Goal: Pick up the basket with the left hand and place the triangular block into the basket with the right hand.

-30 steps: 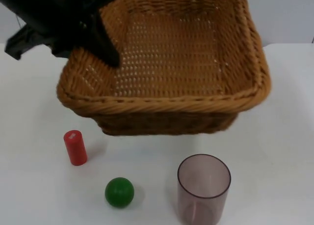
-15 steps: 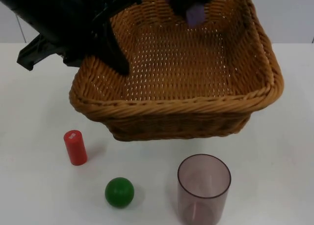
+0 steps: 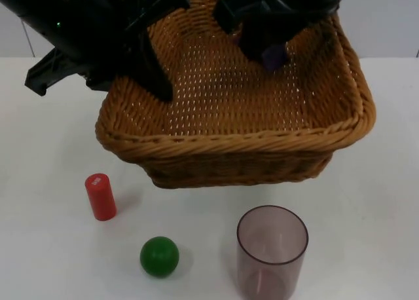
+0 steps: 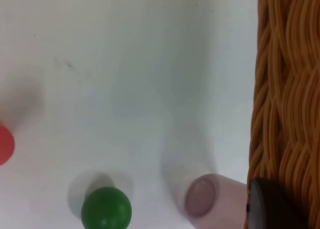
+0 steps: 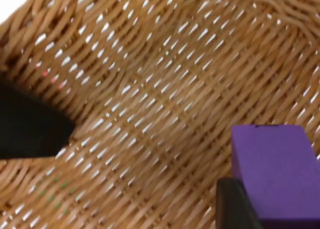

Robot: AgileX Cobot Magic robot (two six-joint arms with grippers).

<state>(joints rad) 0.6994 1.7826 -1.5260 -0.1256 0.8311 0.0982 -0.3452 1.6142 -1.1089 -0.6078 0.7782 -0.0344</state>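
A brown wicker basket (image 3: pixel 242 143) hangs above the table, tilted, with my left gripper (image 3: pixel 154 77) shut on its left rim; the rim's weave (image 4: pixel 285 99) runs alongside that gripper's fingertip (image 4: pixel 267 206). My right gripper (image 3: pixel 272 51) reaches down into the basket's far side, shut on a purple block (image 3: pixel 273 53). In the right wrist view the purple block (image 5: pixel 275 171) is held just above the woven basket floor (image 5: pixel 150 114), apart from it.
On the table in front of the basket stand a red cylinder (image 3: pixel 100 196), a green ball (image 3: pixel 159 255) and a translucent pink cup (image 3: pixel 272 251). The green ball (image 4: pixel 106 209) and cup (image 4: pixel 202 195) also lie in front of the lifted basket.
The basket shifted slightly right, then steadied. My right gripper came in from above with the purple block and lowered further into the basket.
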